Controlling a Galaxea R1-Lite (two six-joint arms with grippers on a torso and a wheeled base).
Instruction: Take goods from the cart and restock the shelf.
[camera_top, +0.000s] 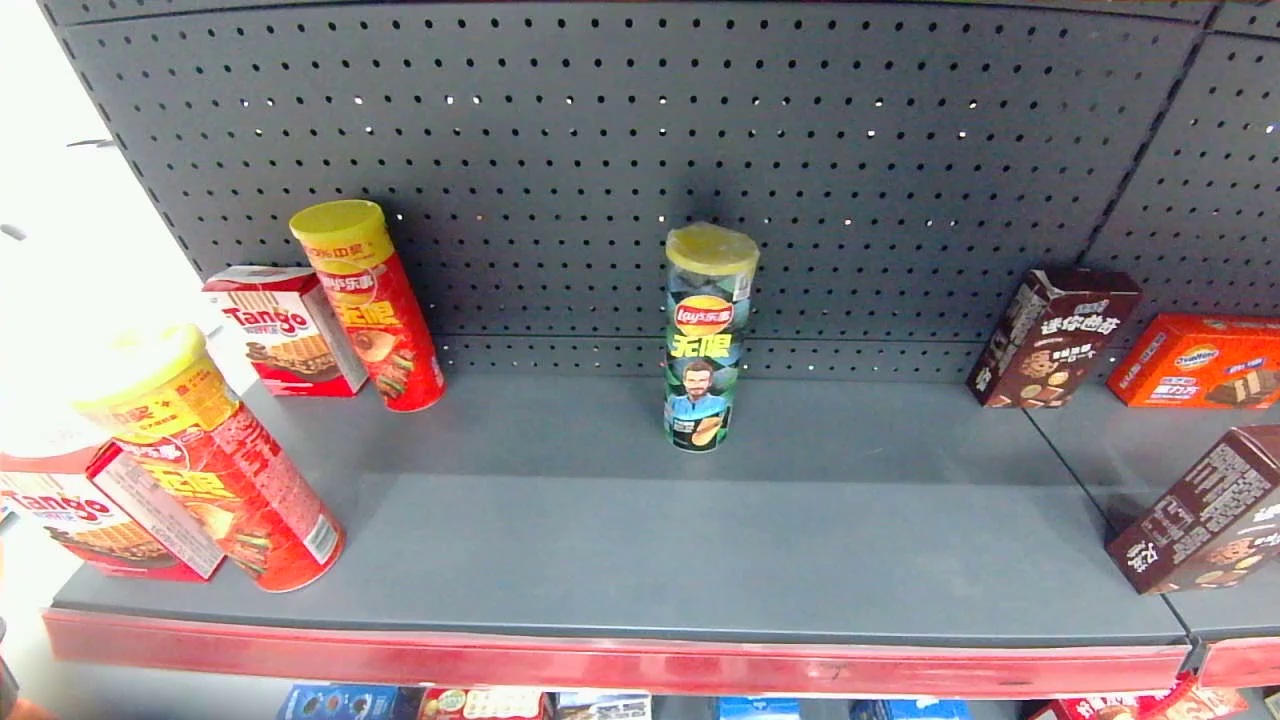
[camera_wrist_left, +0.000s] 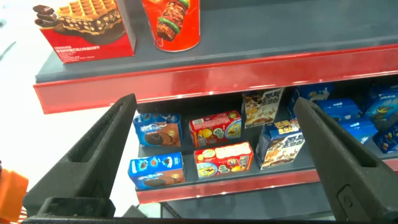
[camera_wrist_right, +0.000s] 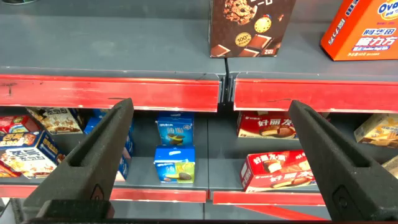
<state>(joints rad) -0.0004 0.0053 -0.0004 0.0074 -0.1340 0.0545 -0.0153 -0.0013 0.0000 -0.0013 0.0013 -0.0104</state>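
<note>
A grey shelf (camera_top: 620, 540) with a red front lip (camera_top: 600, 660) faces me. A tall chip can with a yellow lid (camera_top: 705, 335) stands upright at its middle, near the pegboard back. Two red cans (camera_top: 370, 305) (camera_top: 215, 460) and two red-and-white wafer boxes (camera_top: 285, 328) (camera_top: 95, 515) stand on the left part. Brown cookie boxes (camera_top: 1050, 335) (camera_top: 1200, 510) and an orange box (camera_top: 1195, 360) are at the right. My left gripper (camera_wrist_left: 217, 155) is open and holds nothing, below the shelf's red lip (camera_wrist_left: 217, 74). My right gripper (camera_wrist_right: 211, 155) is open too, also below the lip (camera_wrist_right: 112, 93).
Lower shelves carry blue, red and yellow snack boxes (camera_wrist_left: 214, 143) (camera_wrist_right: 174, 152). A vertical seam (camera_wrist_right: 225, 93) divides two shelf sections. Wide bare shelf surface (camera_top: 850, 520) lies between the middle can and the brown boxes.
</note>
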